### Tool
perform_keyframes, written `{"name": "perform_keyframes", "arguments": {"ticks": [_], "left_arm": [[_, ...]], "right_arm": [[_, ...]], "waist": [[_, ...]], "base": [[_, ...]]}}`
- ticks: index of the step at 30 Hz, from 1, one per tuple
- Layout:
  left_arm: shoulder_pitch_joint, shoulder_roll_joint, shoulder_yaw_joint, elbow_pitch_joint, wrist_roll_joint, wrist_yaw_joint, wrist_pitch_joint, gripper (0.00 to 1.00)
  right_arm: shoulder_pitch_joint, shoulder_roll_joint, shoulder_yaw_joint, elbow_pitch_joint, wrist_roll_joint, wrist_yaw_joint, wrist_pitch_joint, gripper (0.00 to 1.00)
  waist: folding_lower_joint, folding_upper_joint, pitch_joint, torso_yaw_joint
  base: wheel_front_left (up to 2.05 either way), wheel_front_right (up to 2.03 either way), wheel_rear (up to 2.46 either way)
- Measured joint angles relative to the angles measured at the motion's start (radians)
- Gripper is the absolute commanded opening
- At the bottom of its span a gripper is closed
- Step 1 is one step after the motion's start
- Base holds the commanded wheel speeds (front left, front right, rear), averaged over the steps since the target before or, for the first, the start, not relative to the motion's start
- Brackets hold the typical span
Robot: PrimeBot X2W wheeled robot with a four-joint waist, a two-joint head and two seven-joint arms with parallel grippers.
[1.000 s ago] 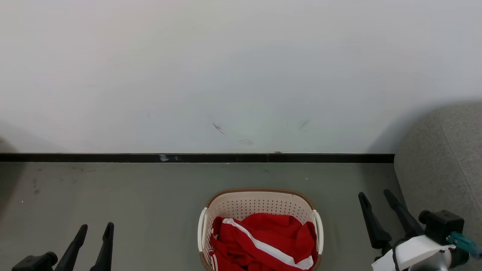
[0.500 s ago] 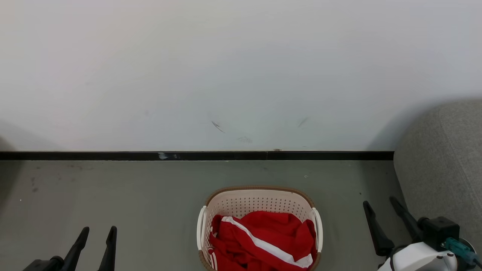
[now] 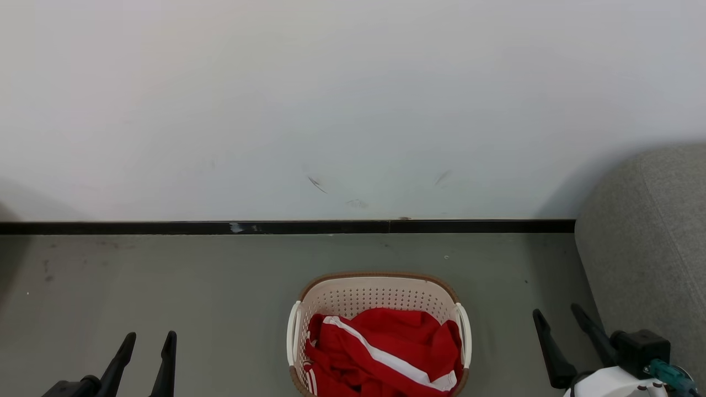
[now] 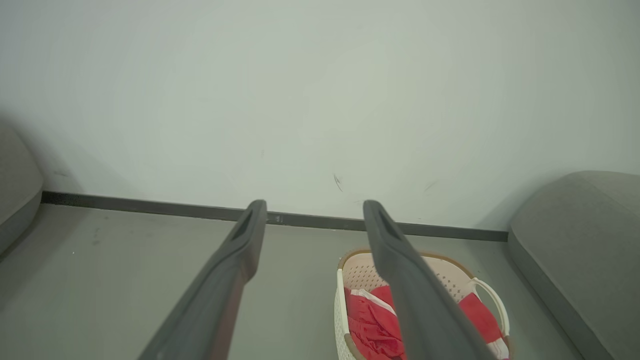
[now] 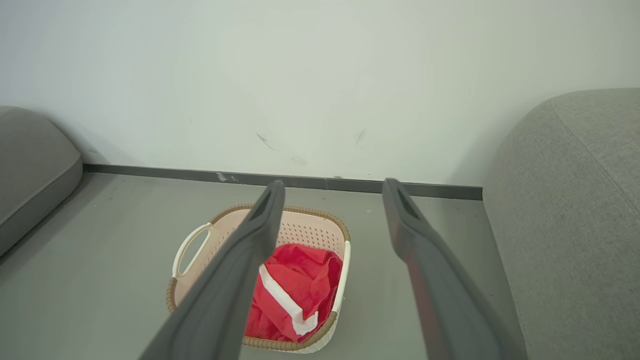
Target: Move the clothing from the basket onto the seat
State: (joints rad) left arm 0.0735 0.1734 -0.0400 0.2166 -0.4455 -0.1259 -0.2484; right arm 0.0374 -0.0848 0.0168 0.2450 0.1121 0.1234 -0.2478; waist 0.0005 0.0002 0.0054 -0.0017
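Sinking lower in the head view over the last second, the right gripper (image 3: pixel 556 310) and left gripper (image 3: pixel 151 334) are both standing wide and empty. The clothing (image 3: pixel 386 353) is still lying in the basket (image 3: pixel 380 288), with the seat (image 3: pixel 651 248) near on the right; I judge no grasp is beginning yet.

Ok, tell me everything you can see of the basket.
The basket is an oval cream plastic tub with perforated sides, a brown woven-look rim and a white handle on each side. It stands upright on the grey floor, left of the grey seat and apart from it. Red clothing with white stripes lies heaped inside. The head view cuts off its near edge.
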Motion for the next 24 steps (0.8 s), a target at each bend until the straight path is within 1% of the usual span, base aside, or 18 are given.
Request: {"name": "perform_keyframes", "arguments": {"ticks": [12, 17, 24], "left_arm": [[0.0, -0.024, 0.005, 0.0, 0.008, 0.0, 0.0, 1.0], [0.0, -0.029, -0.015, 0.0, 0.008, 0.0, 0.0, 1.0], [-0.002, -0.053, -0.051, -0.001, -0.007, 0.0, 0.0, 1.0]], "right_arm": [[-0.002, 0.01, -0.006, -0.004, -0.001, 0.0, 0.0, 1.0], [-0.001, 0.015, -0.012, -0.009, -0.001, 0.0, 0.0, 1.0], [0.005, 0.023, -0.018, -0.023, -0.001, 0.0, 0.0, 1.0]], "waist": [[0.0, 0.0, 0.014, -0.006], [0.0, 0.0, 0.024, -0.01], [-0.0001, 0.0, 0.049, -0.017]], "base": [[0.0, 0.0, 0.0], [0.0, 0.0, 0.0], [0.0, 0.0, 0.0]]}}
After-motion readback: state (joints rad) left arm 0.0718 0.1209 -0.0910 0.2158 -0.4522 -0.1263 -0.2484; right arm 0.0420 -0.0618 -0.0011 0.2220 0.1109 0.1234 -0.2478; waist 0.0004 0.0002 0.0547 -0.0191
